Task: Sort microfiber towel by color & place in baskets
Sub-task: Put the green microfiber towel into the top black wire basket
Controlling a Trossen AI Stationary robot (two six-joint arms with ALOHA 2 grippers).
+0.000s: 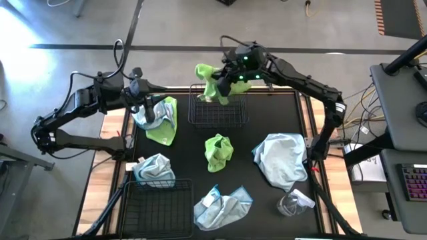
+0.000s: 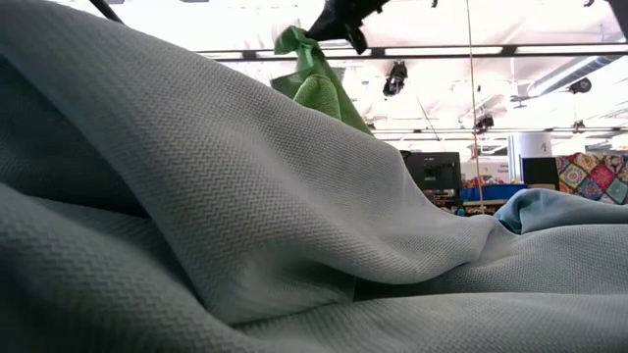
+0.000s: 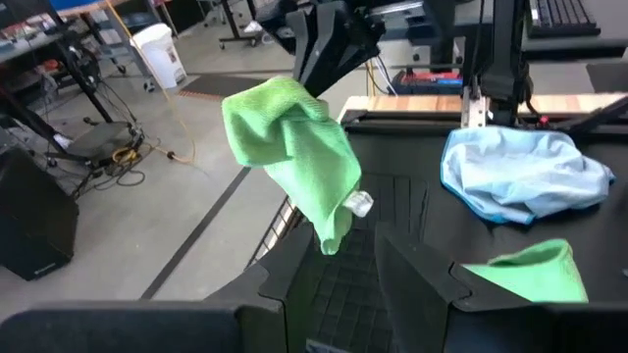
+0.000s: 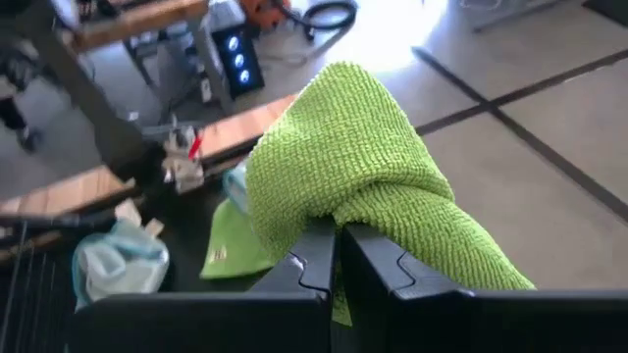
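My right gripper [image 1: 230, 77] is shut on a lime green towel [image 1: 210, 83], held in the air over the far basket [image 1: 217, 115]; the low view shows this towel [image 2: 316, 83] hanging. My left gripper [image 1: 143, 101] is open and hovers above a pale blue towel [image 1: 148, 117] lying on a green towel [image 1: 163, 127] at the table's far left. Lying crumpled on the table are another green towel [image 1: 219, 151] at mid-table and blue towels at the right [image 1: 281, 159], the near middle [image 1: 223, 207] and beside the near basket [image 1: 155, 168]. My right gripper pinches a bunched fold of the green towel [image 4: 345, 211] between its two fingers [image 4: 312, 263], coming from above at a slant. The towel is lifted clear and hangs slack below the fingers, its white tag [image 3: 360, 204] dangling near the lower end.
The near basket [image 1: 160, 205] stands at the table's near left edge. A clear plastic wrapper [image 1: 293, 201] lies at the near right. A pale blue towel [image 2: 245, 216] fills most of the low view. Wooden strips [image 1: 107, 173] border the black table mat.
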